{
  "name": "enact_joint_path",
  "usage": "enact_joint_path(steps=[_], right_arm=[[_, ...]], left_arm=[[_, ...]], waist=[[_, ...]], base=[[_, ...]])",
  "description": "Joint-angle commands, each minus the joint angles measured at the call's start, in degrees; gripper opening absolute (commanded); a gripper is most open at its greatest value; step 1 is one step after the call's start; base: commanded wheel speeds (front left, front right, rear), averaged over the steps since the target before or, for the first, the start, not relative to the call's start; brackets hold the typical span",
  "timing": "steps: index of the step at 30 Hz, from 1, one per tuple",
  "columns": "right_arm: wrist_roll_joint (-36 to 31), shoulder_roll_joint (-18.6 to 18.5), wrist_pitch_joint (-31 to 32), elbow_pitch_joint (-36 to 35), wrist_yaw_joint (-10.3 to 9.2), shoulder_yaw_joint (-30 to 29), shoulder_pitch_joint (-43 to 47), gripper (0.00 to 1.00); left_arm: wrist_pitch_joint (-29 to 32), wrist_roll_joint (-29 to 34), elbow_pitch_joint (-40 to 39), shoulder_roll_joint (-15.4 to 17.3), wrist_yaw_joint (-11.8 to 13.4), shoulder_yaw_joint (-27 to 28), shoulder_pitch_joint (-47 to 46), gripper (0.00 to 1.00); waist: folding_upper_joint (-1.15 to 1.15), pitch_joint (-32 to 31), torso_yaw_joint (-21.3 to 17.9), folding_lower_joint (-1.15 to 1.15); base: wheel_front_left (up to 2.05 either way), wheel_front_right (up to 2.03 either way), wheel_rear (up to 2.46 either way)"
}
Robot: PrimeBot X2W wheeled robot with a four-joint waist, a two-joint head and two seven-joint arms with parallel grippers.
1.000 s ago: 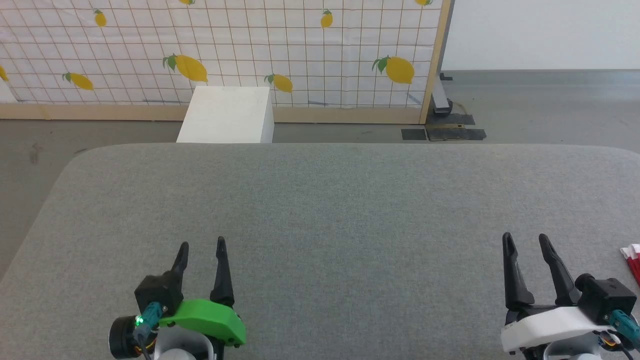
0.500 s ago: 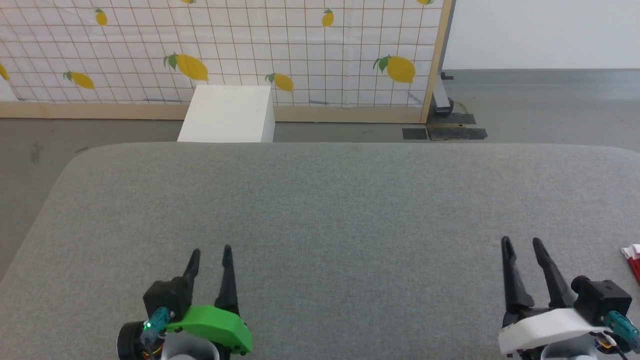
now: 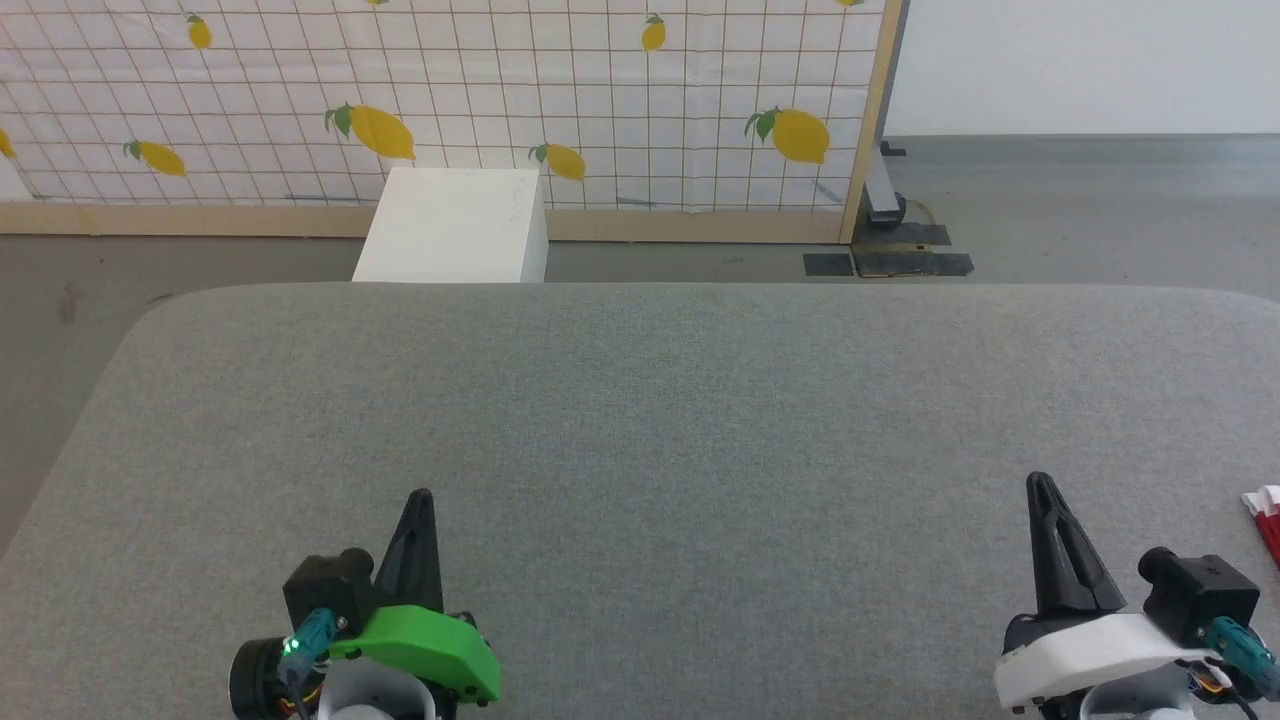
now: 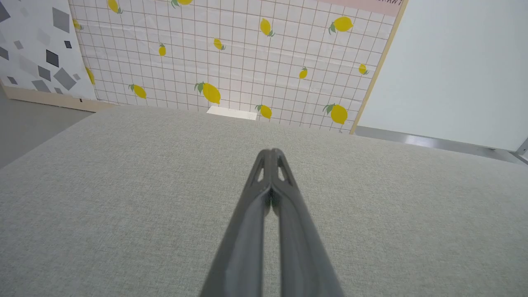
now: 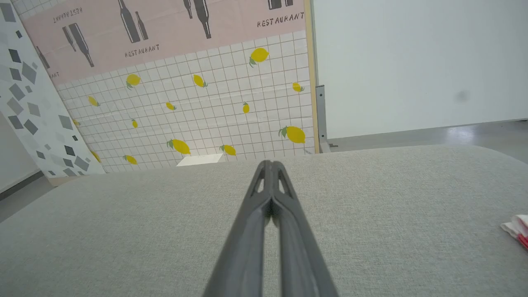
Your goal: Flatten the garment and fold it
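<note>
Only a red and white corner of the garment (image 3: pixel 1266 512) shows, at the right edge of the grey table (image 3: pixel 640 400) in the head view, and again at the right edge of the right wrist view as the garment (image 5: pixel 516 227). My right gripper (image 3: pixel 1040 482) hovers just left of it, shut on nothing, its fingers pressed together in the right wrist view (image 5: pixel 270 164). My left gripper (image 3: pixel 421 496) is at the lower left, far from the garment, also shut and holding nothing, fingers closed (image 4: pixel 271 152).
A white box (image 3: pixel 455 228) stands on the floor behind the table's far edge, in front of a lemon-patterned screen (image 3: pixel 440 100). A wooden post and dark base plates (image 3: pixel 888 262) sit at the back right on the grey floor.
Both grippers have gone from open to shut, closing on nothing. The arms have stayed almost in place; the camera has shifted slightly.
</note>
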Motion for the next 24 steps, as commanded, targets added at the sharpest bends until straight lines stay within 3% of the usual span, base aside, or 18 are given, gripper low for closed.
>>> enact_joint_path(steps=[1, 24], right_arm=[[-0.61, 0.00, 0.42, -0.47, -0.01, 0.20, -0.11, 0.00], [-2.91, -0.01, 3.07, -2.47, -0.02, 0.83, -0.32, 0.00]], left_arm=[[0.24, 0.86, -0.58, -0.09, -0.35, 0.36, 0.26, 0.00], [2.85, 3.80, -3.26, -0.27, -1.00, 1.89, 0.75, 0.00]], waist=[[0.00, 0.04, -0.03, 0.00], [0.00, 0.64, -0.49, 0.00]], base=[[0.00, 0.00, 0.00], [0.00, 0.00, 0.00]])
